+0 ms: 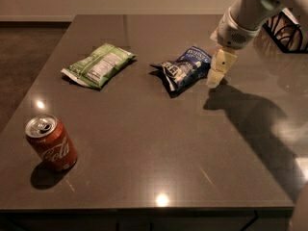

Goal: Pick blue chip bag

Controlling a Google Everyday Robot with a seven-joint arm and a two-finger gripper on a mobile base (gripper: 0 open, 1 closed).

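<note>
The blue chip bag (185,67) is a crinkled dark-blue bag with white lettering. It lies flat on the dark table (144,143), right of centre towards the back. My gripper (216,73) hangs from the white arm that comes in from the upper right. Its pale yellow fingers point down, just right of the bag's right edge and close above the tabletop. It holds nothing.
A light-green chip bag (98,64) lies to the left of the blue one. A red Coca-Cola can (51,143) stands upright near the front left. A dark wire object (288,32) sits at the far right edge.
</note>
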